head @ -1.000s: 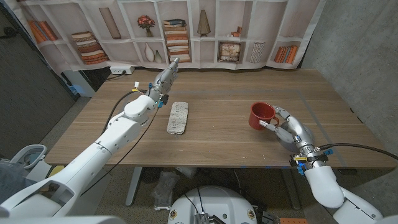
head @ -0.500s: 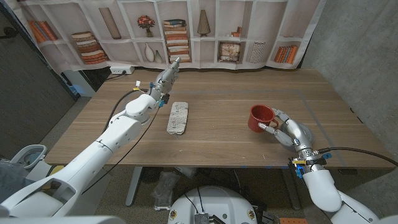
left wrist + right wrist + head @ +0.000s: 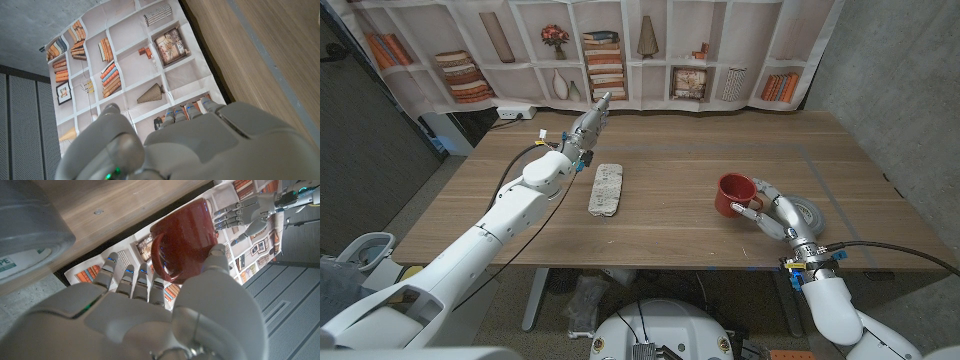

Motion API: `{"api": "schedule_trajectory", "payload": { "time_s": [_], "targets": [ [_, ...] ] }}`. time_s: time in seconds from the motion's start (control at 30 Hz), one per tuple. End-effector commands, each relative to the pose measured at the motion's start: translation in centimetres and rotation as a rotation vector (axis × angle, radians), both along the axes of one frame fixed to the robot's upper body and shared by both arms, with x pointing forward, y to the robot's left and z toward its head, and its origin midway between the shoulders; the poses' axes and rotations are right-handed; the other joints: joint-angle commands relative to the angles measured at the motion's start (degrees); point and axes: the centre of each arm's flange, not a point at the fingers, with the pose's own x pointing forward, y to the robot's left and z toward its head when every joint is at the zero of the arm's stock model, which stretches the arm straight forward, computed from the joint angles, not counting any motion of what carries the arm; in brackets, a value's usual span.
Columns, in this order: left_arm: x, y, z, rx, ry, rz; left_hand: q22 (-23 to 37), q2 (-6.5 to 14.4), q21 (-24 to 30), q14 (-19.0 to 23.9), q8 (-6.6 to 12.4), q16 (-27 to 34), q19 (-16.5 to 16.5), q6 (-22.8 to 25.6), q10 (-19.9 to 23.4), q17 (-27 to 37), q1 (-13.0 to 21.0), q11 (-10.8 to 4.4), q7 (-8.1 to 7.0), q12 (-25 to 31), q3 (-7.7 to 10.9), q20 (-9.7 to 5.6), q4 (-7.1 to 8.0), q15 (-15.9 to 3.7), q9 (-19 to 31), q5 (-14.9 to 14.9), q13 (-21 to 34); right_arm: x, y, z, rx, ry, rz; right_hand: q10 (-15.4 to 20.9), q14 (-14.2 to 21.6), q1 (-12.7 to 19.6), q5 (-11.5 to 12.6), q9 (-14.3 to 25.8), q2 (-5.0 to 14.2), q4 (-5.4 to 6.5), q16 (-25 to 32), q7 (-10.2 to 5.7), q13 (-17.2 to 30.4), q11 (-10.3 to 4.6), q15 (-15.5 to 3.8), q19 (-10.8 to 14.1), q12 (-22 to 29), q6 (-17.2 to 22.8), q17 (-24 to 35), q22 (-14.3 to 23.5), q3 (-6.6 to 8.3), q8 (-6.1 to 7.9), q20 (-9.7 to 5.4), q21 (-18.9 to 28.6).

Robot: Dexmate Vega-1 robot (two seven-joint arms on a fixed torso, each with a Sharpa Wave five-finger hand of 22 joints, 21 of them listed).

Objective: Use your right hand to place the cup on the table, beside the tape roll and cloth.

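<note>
My right hand [image 3: 775, 212] grips the red cup [image 3: 734, 193] at the right front of the table. The cup is about upright, with its mouth up; I cannot tell if it touches the wood. In the right wrist view my fingers [image 3: 131, 277] and thumb wrap the cup [image 3: 187, 235] by its handle side. The grey tape roll [image 3: 811, 214] lies just right of that hand, partly hidden by it, and shows close by as the tape roll [image 3: 30, 225]. The folded cloth [image 3: 607, 188] lies left of centre. My left hand [image 3: 588, 123] reaches out, fingers straight, beyond the cloth.
A printed bookshelf backdrop [image 3: 620, 50] hangs behind the table's far edge. Bare wood [image 3: 670, 170] lies between the cloth and the cup. In the left wrist view, the back of my left hand [image 3: 200, 145] shows before the table edge [image 3: 220, 65].
My right hand has drawn the cup a little toward the table's front and left, which uncovered the tape roll on its right. The left arm has not moved.
</note>
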Motion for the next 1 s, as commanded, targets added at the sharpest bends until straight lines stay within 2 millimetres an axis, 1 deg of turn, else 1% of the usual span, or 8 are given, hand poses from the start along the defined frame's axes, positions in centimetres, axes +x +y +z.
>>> {"api": "schedule_trajectory", "payload": {
  "time_s": [0.03,0.27,0.53,0.7,1.0],
  "targets": [
    [-0.5,0.1,0.2,-0.003,-0.014,0.001,0.3,0.5,-0.2,-1.7,-0.01,0.0,-3.5,-0.1,-0.2,0.1,0.1,0.18,0.06,-0.1,-0.07,-0.17,-0.07,0.38,0.3,-0.1,0.2,0.2,0.4,-0.9,0.008,0.002,0.012,0.3,0.1,5.0,0.2,8.1,4.75,1.4,0.0,-9.22,0.2,-0.14,-0.12,0.4,0.0,9.2,0.2,0.2,1.85,0.55,-0.09,0.3],
    [-0.8,0.0,0.0,-0.004,-0.015,0.003,0.3,0.6,-0.2,-1.6,-0.02,0.0,-3.5,-0.1,-0.3,0.1,0.1,0.22,0.0,-0.1,-0.14,-0.2,-0.08,0.37,0.3,-0.1,0.2,0.3,0.5,-1.4,0.016,0.001,0.015,0.3,0.1,5.0,0.1,8.1,4.77,1.4,0.0,-9.28,0.2,-0.36,-0.18,0.5,0.0,9.4,0.2,0.2,1.95,0.55,-0.1,0.3],
    [-1.2,-0.1,0.0,-0.009,-0.022,0.006,0.3,0.6,-0.2,-1.6,-0.02,0.0,-3.5,-0.1,-0.3,0.1,0.2,0.22,0.05,-0.1,-0.2,-0.19,-0.09,0.39,0.3,-0.1,0.2,0.1,0.3,-2.1,0.031,0.018,0.01,0.3,0.1,5.1,0.1,8.2,4.8,1.41,0.0,-9.34,0.2,-0.19,-0.26,0.5,0.0,9.5,0.2,0.2,2.05,0.53,-0.09,0.3],
    [-1.5,-0.3,0.1,-0.006,-0.029,0.004,0.3,0.6,-0.3,-1.6,-0.03,0.0,-3.4,-0.1,-0.2,0.1,0.2,0.01,0.02,-0.1,-0.25,-0.18,-0.1,0.4,0.3,-0.1,0.2,0.1,0.2,-2.5,0.015,0.018,-0.01,0.3,0.0,5.1,0.1,8.2,4.82,1.44,0.0,-9.37,0.2,-0.24,-0.23,0.4,0.0,9.3,0.2,0.2,2.09,0.46,-0.09,0.3],
    [-1.8,-0.6,0.2,0.003,-0.026,0.01,0.3,0.7,-0.3,-1.5,0.01,0.1,-3.4,0.0,0.2,0.1,0.2,0.13,-0.06,0.1,-0.32,-0.19,-0.11,0.39,0.3,-0.1,0.2,0.2,0.6,-3.5,-0.016,0.008,-0.042,0.1,-0.2,5.1,0.1,8.3,4.87,1.47,-0.1,-9.47,0.2,-0.36,-0.37,0.3,-0.1,9.2,0.2,0.2,2.2,0.35,-0.09,0.2]
  ]
}}
